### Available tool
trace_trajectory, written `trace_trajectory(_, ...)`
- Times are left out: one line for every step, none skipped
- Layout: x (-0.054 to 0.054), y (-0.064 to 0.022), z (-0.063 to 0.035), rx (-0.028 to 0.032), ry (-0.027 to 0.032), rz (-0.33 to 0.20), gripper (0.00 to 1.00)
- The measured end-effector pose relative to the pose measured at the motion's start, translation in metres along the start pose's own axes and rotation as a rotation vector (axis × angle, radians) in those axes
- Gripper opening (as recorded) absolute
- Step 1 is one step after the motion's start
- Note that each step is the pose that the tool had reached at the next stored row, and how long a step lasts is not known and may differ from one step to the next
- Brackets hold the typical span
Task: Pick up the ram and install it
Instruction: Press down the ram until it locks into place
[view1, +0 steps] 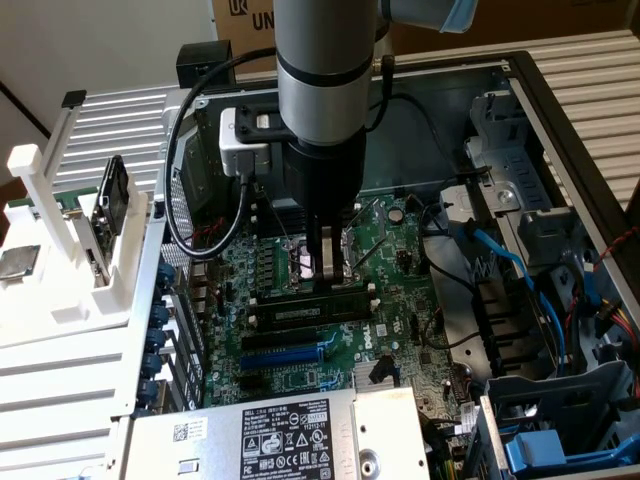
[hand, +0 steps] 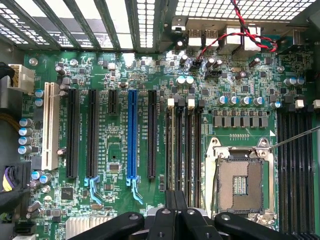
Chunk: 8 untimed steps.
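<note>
Just beside the CPU socket, on the side toward the blue expansion slot, the ram stands on edge in one of the black memory slots of the motherboard. Its long axis runs along the socket's edge, parallel to the blue slot. The gripper hangs straight down over it with its fingers pressed together and nothing pinched between them. The tips sit at the ram's upper edge, a little off the middle of its length toward the exterior view's right; whether they touch it I cannot tell. From the wrist, the gripper lines up with the narrow slots next to the socket. The stick looks set in its slot rather than carried, so the work seems to be at the seating stage. Nothing stands between gripper and ram. Well apart from the socket are blue cables, the labelled power supply and a white rack outside the case.
</note>
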<state>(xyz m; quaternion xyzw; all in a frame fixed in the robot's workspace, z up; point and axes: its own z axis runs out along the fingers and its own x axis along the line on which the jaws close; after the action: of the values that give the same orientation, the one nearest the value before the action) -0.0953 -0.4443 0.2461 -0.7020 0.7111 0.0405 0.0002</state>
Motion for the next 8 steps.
trace_trajectory(-0.0001,0.0009,0.0000,0.0004,0.0002,0.000,0.10)
trace_trajectory(-0.0005,0.0024,0.0002,0.0014,0.0003,0.000,0.10)
trace_trajectory(-0.0006,0.0042,0.0003,0.0024,0.0006,0.000,0.10)
trace_trajectory(-0.0008,0.0058,0.0004,0.0034,0.0005,0.000,0.10)
trace_trajectory(-0.0009,0.0064,0.0005,0.0035,0.0004,0.000,0.10)
trace_trajectory(-0.0010,0.0064,0.0015,0.0037,0.0003,0.000,0.10)
trace_trajectory(-0.0019,0.0065,0.0024,0.0046,0.0007,0.000,0.10)
trace_trajectory(-0.0027,0.0065,0.0034,0.0060,0.0006,0.000,0.10)
